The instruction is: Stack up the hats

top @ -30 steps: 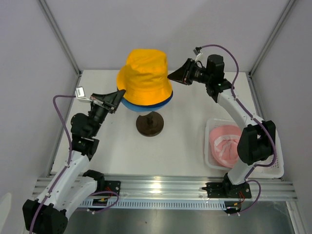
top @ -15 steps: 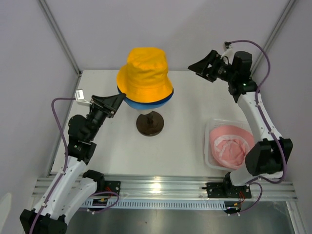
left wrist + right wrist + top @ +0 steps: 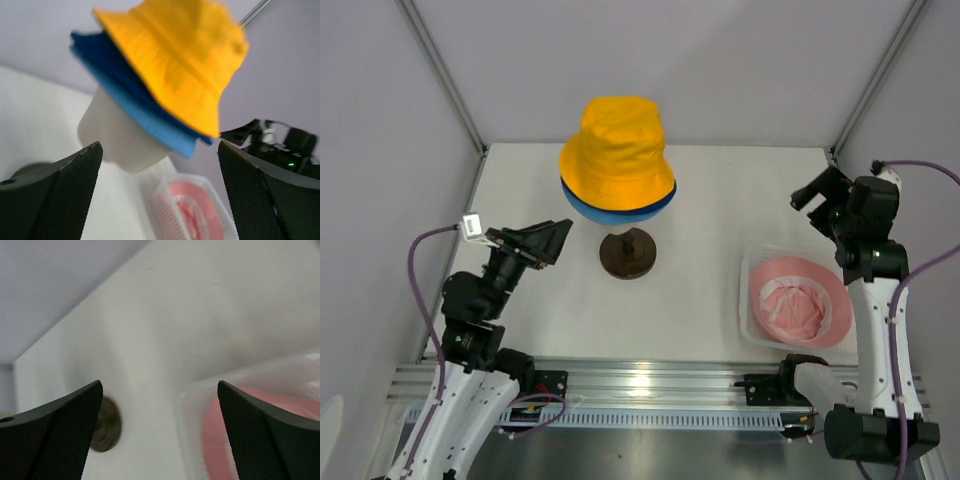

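Note:
A yellow hat (image 3: 617, 150) tops the stack on the cream mannequin head (image 3: 117, 135). Under it lie a dark navy hat (image 3: 97, 50) and a light blue hat (image 3: 150, 120), whose brims peek out below (image 3: 620, 212). A pink hat (image 3: 792, 305) lies upside down in the white mesh basket (image 3: 750, 335) at the right. My left gripper (image 3: 558, 243) is open and empty, left of the head and apart from the hats. Above the basket's far corner, my right gripper (image 3: 817, 190) is open and empty too.
The head stands on a dark round base (image 3: 628, 253) mid-table. Grey walls with metal posts close in the table's back and sides. The right wrist view shows the basket's corner (image 3: 187, 405) with pink cloth (image 3: 225, 440), and the base (image 3: 105, 425) further left.
Both grippers have opened and drawn away from the yellow hat's brim. The right arm swung far right to the basket; the left pulled back toward the near left.

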Motion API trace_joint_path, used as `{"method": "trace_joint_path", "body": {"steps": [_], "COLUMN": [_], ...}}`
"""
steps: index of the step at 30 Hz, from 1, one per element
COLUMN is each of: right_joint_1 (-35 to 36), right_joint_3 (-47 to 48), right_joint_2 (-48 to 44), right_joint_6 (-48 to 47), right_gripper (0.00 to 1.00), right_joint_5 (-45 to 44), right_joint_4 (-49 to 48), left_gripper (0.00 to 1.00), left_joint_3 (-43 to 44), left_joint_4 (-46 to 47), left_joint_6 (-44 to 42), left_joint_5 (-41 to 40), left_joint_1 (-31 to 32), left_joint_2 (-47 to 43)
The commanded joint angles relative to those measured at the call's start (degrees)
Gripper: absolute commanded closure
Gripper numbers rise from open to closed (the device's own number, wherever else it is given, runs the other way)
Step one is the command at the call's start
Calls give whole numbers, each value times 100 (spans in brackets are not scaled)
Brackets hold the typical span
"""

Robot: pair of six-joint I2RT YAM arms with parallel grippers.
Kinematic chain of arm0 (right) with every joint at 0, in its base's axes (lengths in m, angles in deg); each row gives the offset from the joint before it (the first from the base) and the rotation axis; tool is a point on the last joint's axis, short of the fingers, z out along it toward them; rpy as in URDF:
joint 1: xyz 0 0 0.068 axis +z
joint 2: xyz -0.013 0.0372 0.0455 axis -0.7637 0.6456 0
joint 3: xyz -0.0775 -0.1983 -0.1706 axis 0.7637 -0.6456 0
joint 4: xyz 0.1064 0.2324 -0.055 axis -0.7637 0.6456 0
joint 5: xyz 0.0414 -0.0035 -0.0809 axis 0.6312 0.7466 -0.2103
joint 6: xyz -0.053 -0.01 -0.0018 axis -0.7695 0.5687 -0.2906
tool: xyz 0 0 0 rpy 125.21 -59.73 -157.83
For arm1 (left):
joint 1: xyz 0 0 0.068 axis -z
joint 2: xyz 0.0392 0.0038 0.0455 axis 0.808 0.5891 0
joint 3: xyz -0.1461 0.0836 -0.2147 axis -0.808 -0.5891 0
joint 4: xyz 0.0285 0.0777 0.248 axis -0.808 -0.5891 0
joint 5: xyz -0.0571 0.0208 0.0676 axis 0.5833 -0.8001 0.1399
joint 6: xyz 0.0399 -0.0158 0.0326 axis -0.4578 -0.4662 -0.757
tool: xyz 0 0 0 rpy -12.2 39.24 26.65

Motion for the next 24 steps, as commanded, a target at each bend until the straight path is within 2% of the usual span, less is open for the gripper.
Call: {"method": "trace_joint_path", "body": {"steps": [1,3,6,8,11,12,16,22,24], "right_joint_1": [-198,-295,-725,-1293,-2051,-2506,-2879,-2941,-2941], "right_joint_3": [-123,-245,-535,-869,-1177,-1247,-1589,-1784,-1915], "right_joint_2": [-659,-1002,-1371,-1512,-1513,-1469,-1083,-1002,-1064], "right_joint_6": [-280,-264,-71,148,395,552,599,-473,-544], "right_gripper": [1,1,1,1,1,0,0,1,4], "right_joint_5": [-2228,-3165,-3532,-3287,-2129,-1534,-940,-852,-494], "right_joint_4": [1314,1859,2142,2151,2003,1950,1599,1018,755], "left_gripper": [0,0,1,1,1,1,0,1,1], "left_joint_3": [-319,-354,-416,-408,-346,-372,-469,-601,-662], "left_joint_4": [-599,-723,-767,-828,-995,-1031,-1005,-838,-759], "left_joint_6": [-421,-544,-702,-851,-1001,-1019,-1010,-1010,-1001], "left_joint_5": [536,782,898,959,872,811,723,678,748], "left_joint_1": [34,34,42,34,68,147,297,420,499], "left_joint_2": [346,531,550,497,295,242,14,-84,-49]}}
